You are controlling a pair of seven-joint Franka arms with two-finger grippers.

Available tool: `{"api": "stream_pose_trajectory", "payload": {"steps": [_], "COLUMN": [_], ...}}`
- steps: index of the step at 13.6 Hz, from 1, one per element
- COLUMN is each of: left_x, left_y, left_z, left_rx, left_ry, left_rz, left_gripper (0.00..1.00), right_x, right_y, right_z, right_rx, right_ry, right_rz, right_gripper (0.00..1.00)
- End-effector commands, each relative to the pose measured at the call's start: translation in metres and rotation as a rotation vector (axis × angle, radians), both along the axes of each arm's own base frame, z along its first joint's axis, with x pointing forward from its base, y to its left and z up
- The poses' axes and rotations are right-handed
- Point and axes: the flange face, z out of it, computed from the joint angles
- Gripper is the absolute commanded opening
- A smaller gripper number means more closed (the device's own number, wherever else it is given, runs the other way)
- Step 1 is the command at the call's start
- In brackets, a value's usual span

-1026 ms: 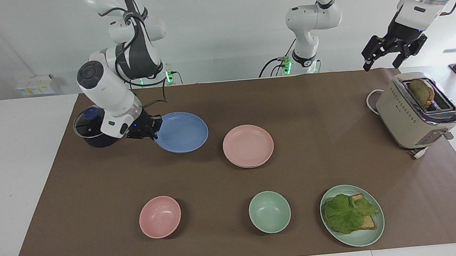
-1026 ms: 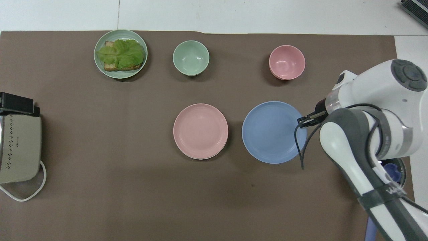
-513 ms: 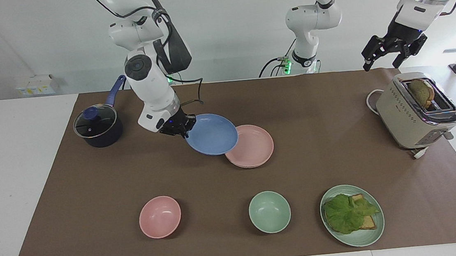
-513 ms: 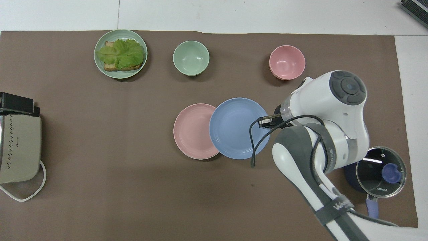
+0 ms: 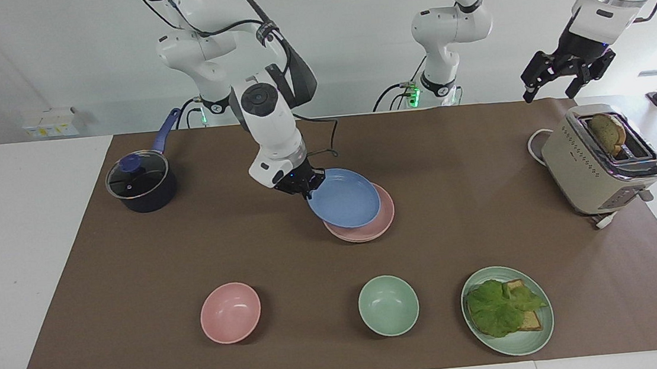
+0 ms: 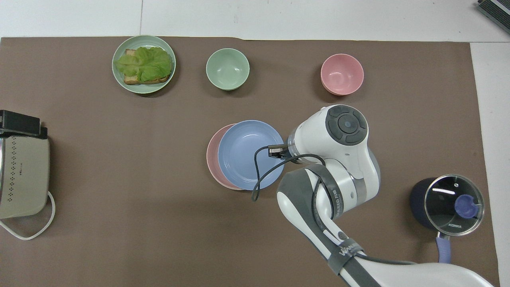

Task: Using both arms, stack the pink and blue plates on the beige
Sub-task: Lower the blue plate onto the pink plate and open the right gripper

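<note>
My right gripper (image 5: 305,187) is shut on the rim of the blue plate (image 5: 345,204) (image 6: 247,153). It holds the plate slightly tilted over the pink plate (image 5: 387,210) (image 6: 211,153), covering most of it. I cannot tell whether the two plates touch. The pink plate lies on the beige plate (image 5: 363,240), of which only a thin pale rim shows. In the overhead view the right wrist hides the fingers. My left gripper (image 5: 563,78) hangs open in the air over the table's edge by the toaster and waits.
A dark pot with a glass lid (image 5: 139,186) (image 6: 450,203) stands toward the right arm's end. A toaster (image 5: 600,161) stands at the left arm's end. Farther from the robots sit a pink bowl (image 5: 230,312), a green bowl (image 5: 388,305) and a green plate with lettuce (image 5: 507,310).
My right arm has lifted the blue plate from beside the pot and carried it sideways over the pink plate. The left arm has not moved.
</note>
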Motion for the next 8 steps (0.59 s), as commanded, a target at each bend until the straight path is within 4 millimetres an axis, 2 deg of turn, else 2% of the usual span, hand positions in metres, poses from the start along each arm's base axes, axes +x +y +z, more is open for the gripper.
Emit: {"api": "stream_pose_trajectory", "payload": {"steps": [1,8], "left_x": [-0.006,-0.006], "left_y": [0.002,0.001], "left_z": [0.003,0.002], "left_rx": [0.015,0.013], "left_ry": [0.005,0.006], "left_rz": [-0.002,-0.003], "left_gripper": [1.0,1.0], "right_x": [0.002,-0.005], "right_y": [0.018,0.03], "right_z": [-0.015,-0.04], "right_rx": [0.023,0.018], "right_ry": [-0.002,0.003], "right_rz": [-0.033,-0.032], "right_gripper": [0.0,0.0]}}
